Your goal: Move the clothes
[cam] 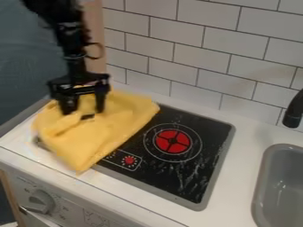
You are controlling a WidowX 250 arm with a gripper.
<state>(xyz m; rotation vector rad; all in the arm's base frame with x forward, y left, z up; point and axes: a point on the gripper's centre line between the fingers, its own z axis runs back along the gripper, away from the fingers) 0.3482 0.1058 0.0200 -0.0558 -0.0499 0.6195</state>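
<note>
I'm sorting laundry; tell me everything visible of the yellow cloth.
The yellow cloth looks soft, with loose folds and a small dark patch near the spread fingers of the black gripper. It lies over one side of the stove top and onto the white counter. Whether the fingers press it is unclear.

one cloth (95,137), one claw (84,110), one stovetop (204,126), one burner (172,141); one sink (283,181), one faucet (293,111), one knob (40,202)

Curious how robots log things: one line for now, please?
fingers: apart, at yellow cloth | cloth: rumpled, partly covering stove | sink: right of stove
</note>
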